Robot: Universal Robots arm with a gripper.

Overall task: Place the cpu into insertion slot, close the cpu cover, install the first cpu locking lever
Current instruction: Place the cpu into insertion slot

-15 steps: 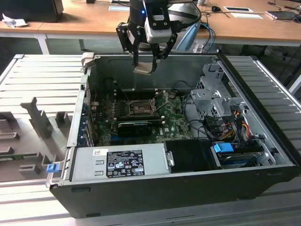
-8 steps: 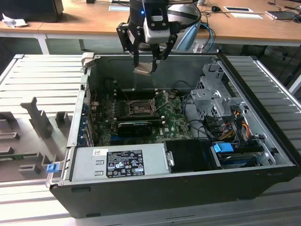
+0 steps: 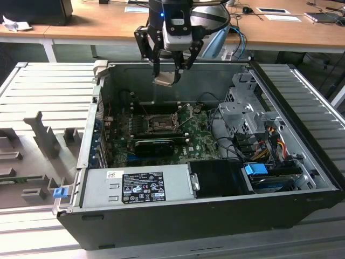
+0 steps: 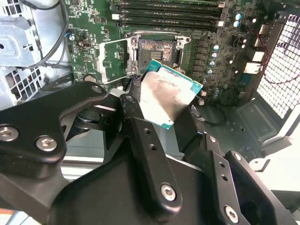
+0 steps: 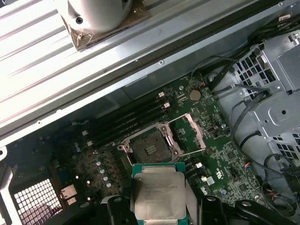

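Black and jointed, the gripper (image 3: 168,74) is clamped on the cpu (image 3: 164,81), pinching the chip by two opposite edges. Its pale metal face is tilted a little, and its green edge shows in the second wrist view. The cpu hangs in the air over the far side of the open computer case (image 3: 178,216), well clear of the motherboard (image 3: 200,136) below and touching nothing but the gripper.

Under it, in the first wrist view, the insertion slot (image 5: 150,147) lies bare, its contact field showing inside the silver rim. The cpu cover (image 5: 190,133) is swung open and rests just beside the slot, so nothing blocks the way down. A thin bright line by the cover may be a locking lever (image 5: 192,151) standing free, though from here I would not swear to it.

Around the slot sit the memory sticks (image 4: 164,14), and nearer the front of the case the black graphics card (image 3: 153,144) and the grey power supply (image 3: 135,186).

As I judge it, the work is early. The chip is picked up and carried over the board, roughly above the slot. It is not seated, the cover is not shut, and no lever looks latched, so all three named steps are left.
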